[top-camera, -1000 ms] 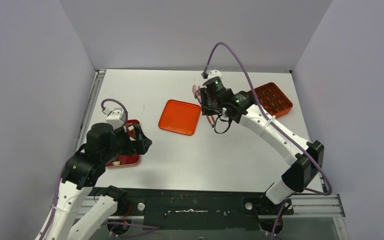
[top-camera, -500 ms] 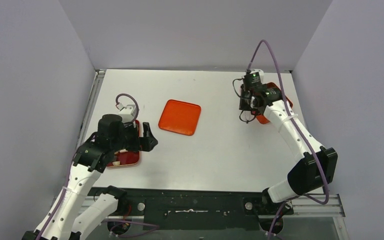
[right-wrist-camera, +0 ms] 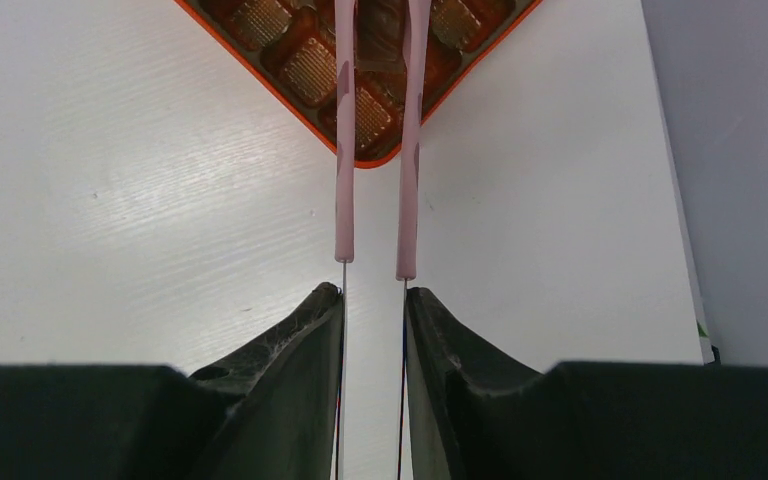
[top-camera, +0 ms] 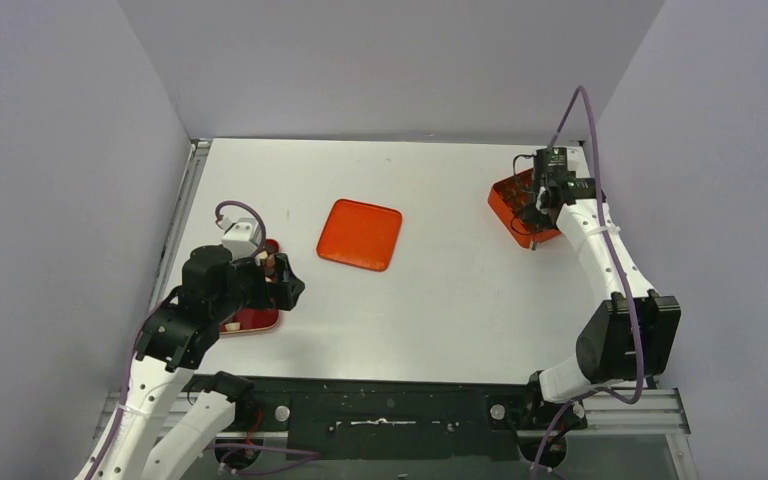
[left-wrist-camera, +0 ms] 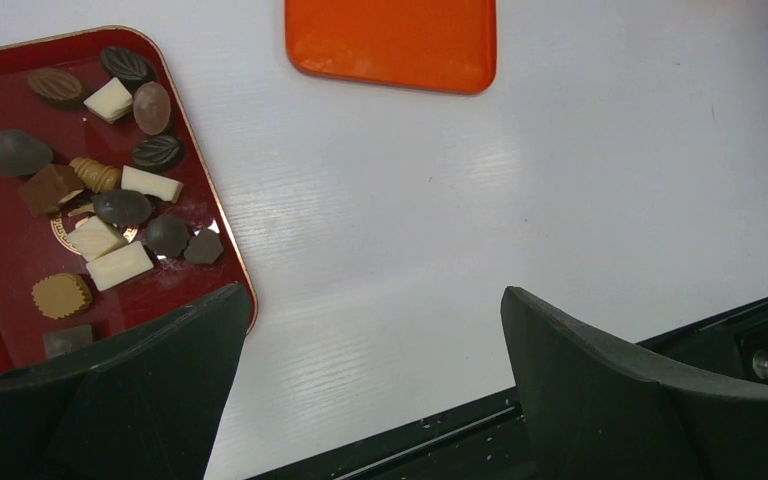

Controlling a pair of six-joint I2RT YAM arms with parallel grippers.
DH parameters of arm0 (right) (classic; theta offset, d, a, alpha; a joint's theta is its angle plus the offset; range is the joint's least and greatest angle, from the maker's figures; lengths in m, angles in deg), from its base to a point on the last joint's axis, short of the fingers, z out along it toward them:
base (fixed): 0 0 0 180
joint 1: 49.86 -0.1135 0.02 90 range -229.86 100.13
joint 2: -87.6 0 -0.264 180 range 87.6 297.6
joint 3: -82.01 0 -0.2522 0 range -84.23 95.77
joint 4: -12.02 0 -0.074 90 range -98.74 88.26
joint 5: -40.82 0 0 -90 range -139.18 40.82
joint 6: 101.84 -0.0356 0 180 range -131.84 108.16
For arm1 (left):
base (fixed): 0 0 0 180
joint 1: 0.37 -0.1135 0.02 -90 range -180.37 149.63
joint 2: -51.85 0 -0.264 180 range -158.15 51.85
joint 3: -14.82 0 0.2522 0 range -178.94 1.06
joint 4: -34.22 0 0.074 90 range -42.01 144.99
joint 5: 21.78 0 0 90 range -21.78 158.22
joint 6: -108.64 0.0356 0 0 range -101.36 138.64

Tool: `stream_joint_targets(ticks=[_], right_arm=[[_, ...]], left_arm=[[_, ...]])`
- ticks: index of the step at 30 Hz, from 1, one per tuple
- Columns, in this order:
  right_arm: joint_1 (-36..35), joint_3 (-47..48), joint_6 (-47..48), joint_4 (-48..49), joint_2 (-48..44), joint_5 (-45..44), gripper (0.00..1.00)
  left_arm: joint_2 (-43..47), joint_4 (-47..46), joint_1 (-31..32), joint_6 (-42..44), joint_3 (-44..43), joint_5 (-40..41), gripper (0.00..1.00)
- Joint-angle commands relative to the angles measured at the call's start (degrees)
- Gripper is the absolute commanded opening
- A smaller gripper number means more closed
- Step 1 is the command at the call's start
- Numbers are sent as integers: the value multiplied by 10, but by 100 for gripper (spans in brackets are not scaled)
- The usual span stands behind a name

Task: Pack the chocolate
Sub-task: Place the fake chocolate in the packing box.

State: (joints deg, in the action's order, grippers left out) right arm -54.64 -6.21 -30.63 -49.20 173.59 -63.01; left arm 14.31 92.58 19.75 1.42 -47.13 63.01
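On my right wrist feed the pink tongs (right-wrist-camera: 345, 150) run off the top edge over the cropped orange compartment tray (right-wrist-camera: 310, 68), so I can't tell whether their tips carry anything. On the left wrist feed a finger of the left end effector (left-wrist-camera: 370, 295) covers the near corner of the red tray (left-wrist-camera: 0, 260) holding the chocolate (left-wrist-camera: 120, 265); the orange lid (left-wrist-camera: 390, 40) is cut at the top. From above, the left arm (top-camera: 175, 330) hides most of that tray.

Bright, even light; soft shadows
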Motion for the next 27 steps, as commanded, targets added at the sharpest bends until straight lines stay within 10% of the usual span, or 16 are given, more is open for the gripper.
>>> stream_joint_targets(ticks=[1, 27], right_arm=[[4, -12, -9, 19, 9, 12, 26], [5, -61, -21, 15, -34, -2, 36]], left_arm=[[5, -34, -3, 16, 1, 9, 97], [-1, -34, -3, 3, 7, 3, 97]])
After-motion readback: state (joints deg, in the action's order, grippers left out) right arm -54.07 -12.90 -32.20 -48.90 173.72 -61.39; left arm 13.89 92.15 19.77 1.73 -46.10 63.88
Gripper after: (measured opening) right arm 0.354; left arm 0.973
